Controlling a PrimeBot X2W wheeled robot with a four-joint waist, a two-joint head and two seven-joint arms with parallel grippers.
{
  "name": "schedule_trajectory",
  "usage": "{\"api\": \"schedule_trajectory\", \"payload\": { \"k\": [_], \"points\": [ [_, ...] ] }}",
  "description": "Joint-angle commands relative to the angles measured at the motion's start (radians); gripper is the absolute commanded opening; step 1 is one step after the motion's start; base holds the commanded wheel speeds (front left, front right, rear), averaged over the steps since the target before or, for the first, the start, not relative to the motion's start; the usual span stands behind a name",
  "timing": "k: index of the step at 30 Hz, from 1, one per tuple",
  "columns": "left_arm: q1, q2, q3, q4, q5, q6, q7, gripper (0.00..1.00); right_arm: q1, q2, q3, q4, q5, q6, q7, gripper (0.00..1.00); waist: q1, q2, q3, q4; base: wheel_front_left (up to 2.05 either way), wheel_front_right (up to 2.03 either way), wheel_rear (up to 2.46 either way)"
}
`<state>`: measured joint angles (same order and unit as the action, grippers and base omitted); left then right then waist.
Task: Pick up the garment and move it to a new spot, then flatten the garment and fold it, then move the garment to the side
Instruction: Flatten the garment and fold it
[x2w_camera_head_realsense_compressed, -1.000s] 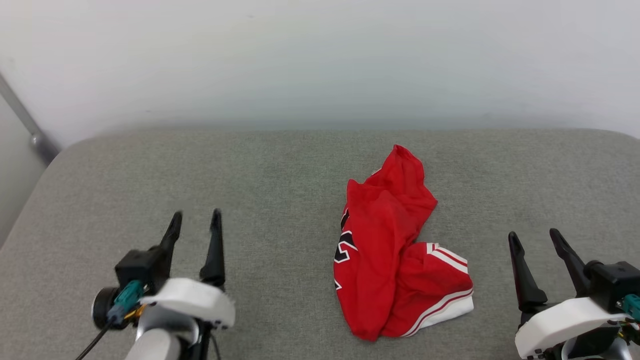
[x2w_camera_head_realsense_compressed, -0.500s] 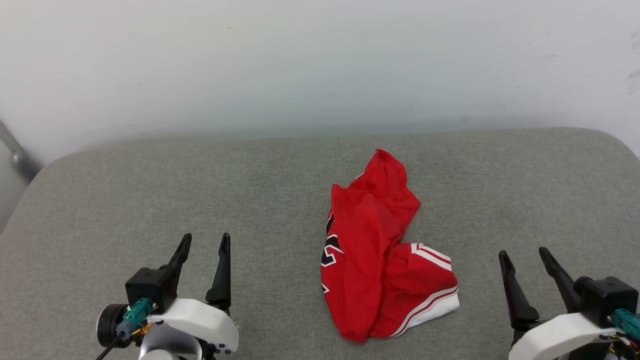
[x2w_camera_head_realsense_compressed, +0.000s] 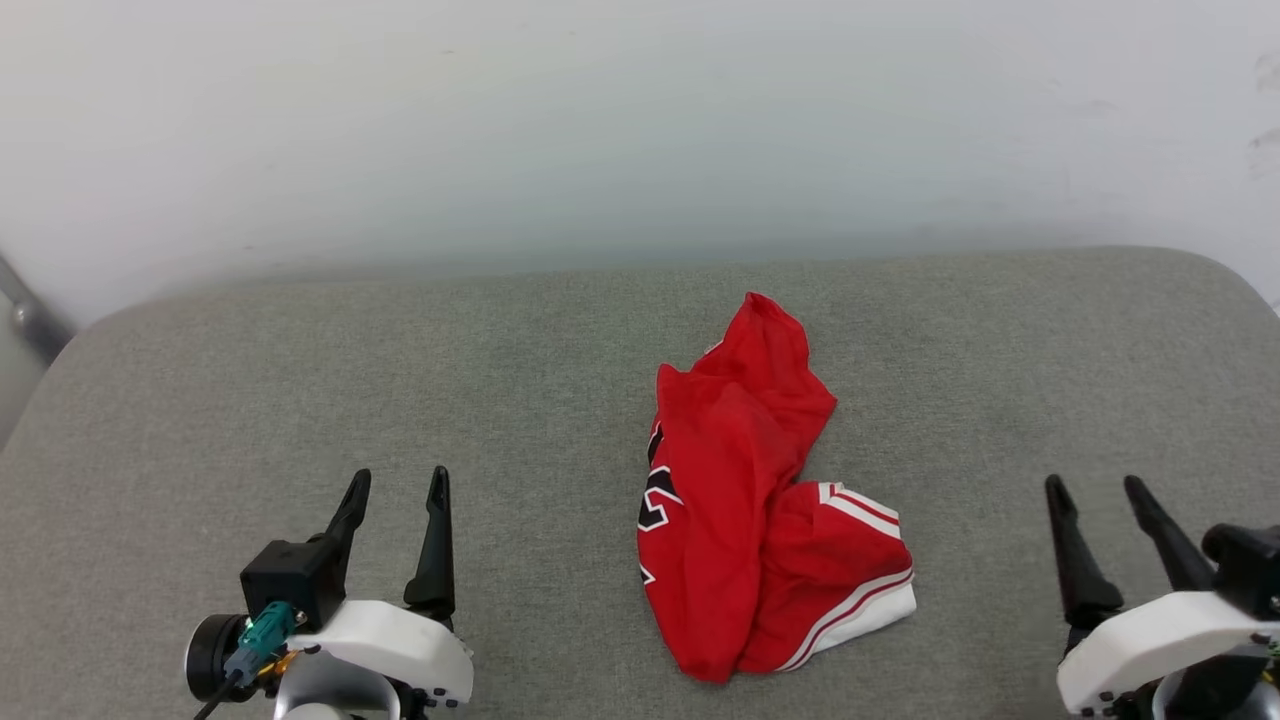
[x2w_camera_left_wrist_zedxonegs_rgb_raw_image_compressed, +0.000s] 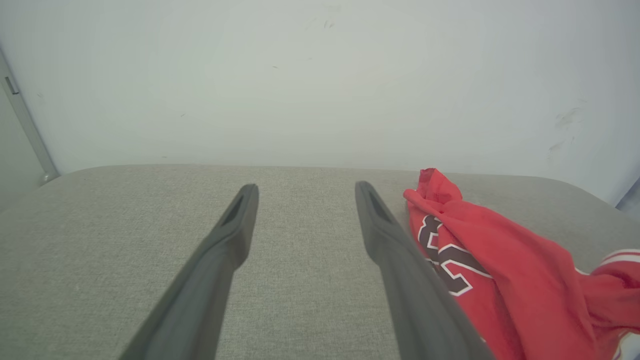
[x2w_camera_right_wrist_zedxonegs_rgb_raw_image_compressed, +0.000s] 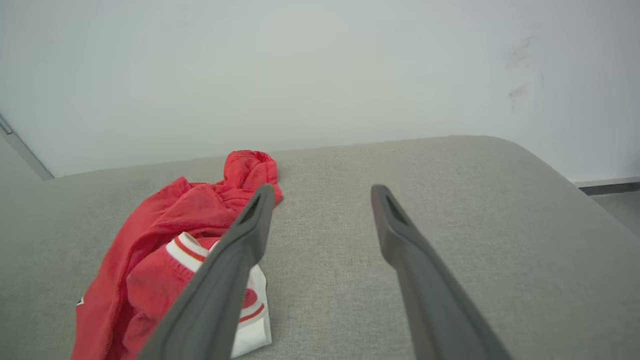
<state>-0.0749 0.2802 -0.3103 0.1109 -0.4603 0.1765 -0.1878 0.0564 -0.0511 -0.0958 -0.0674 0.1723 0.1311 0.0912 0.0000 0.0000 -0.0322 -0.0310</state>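
Observation:
The garment (x2w_camera_head_realsense_compressed: 745, 490) is a red jersey crumpled in a long heap on the grey cushioned surface (x2w_camera_head_realsense_compressed: 520, 380), with black white-edged lettering on its left side and a white striped sleeve at its lower right. My left gripper (x2w_camera_head_realsense_compressed: 397, 487) stands open at the lower left, well clear of the cloth. At the lower right my right gripper (x2w_camera_head_realsense_compressed: 1093, 489) is open too, apart from the sleeve. The left wrist view has the garment (x2w_camera_left_wrist_zedxonegs_rgb_raw_image_compressed: 480, 260) just right of my open left gripper (x2w_camera_left_wrist_zedxonegs_rgb_raw_image_compressed: 303, 188). In the right wrist view the garment (x2w_camera_right_wrist_zedxonegs_rgb_raw_image_compressed: 165, 225) lies left of my open right gripper (x2w_camera_right_wrist_zedxonegs_rgb_raw_image_compressed: 322, 191).
A pale wall (x2w_camera_head_realsense_compressed: 640, 120) rises behind the grey surface. A grey metal rail (x2w_camera_head_realsense_compressed: 25, 310) slants at the far left. The surface rounds off at its back right corner (x2w_camera_head_realsense_compressed: 1215, 275), and a strip of floor (x2w_camera_right_wrist_zedxonegs_rgb_raw_image_compressed: 615, 200) lies beyond its right edge.
The head view has shifted, so the whole scene slid a little left. Both grippers sit lower in the picture than a second ago, still open. The garment lies as before.

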Motion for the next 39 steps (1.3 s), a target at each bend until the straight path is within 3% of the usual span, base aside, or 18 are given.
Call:
{"api": "schedule_trajectory", "payload": {
  "k": [1,8,17,28,29,30,31,39],
  "points": [
    [0.000,0.003,0.001,-0.008,0.007,0.004,-0.005,1.00,-0.029,0.001,-0.026,0.004,-0.007,-0.001,0.018,1.00,0.0000,0.0000,0.006,0.009,0.00,0.00,0.00],
    [-0.033,-0.017,-0.026,-0.014,0.015,-0.004,-0.012,1.00,-0.158,-0.010,-0.076,0.053,-0.005,-0.001,0.238,1.00,0.0000,0.0000,0.039,0.066,0.00,0.00,0.00],
    [-0.089,-0.048,-0.057,0.014,0.021,-0.025,-0.030,1.00,-0.344,-0.069,0.111,0.135,0.115,-0.001,0.632,1.00,0.0000,0.0000,0.100,0.147,0.00,0.00,0.00],
    [-0.141,-0.075,-0.074,0.056,0.024,-0.046,-0.056,1.00,-0.447,-0.063,0.261,0.327,0.193,-0.001,0.743,0.98,0.0000,0.0000,0.158,0.185,0.00,0.00,0.00],
    [-0.142,-0.076,-0.075,0.061,0.024,-0.048,-0.056,1.00,-0.447,-0.065,0.266,0.345,0.191,-0.001,0.745,0.46,0.0000,0.0000,0.159,0.185,0.00,0.00,0.00],
    [-0.144,-0.077,-0.075,0.065,0.023,-0.050,-0.058,1.00,-0.449,-0.067,0.272,0.357,0.193,-0.001,0.742,0.10,0.0000,0.0000,0.160,0.185,0.00,0.00,0.00],
    [-0.146,-0.078,-0.075,0.067,0.023,-0.051,-0.059,1.00,-0.453,-0.067,0.276,0.366,0.198,-0.001,0.734,0.00,0.0000,0.0000,0.160,0.183,0.00,0.00,0.00],
    [-0.145,-0.074,-0.072,0.085,0.019,-0.055,-0.064,1.00,-0.485,-0.101,0.396,0.331,0.215,-0.001,0.606,0.00,0.0000,0.0000,0.139,0.154,0.00,0.00,0.00]
  ]
}}
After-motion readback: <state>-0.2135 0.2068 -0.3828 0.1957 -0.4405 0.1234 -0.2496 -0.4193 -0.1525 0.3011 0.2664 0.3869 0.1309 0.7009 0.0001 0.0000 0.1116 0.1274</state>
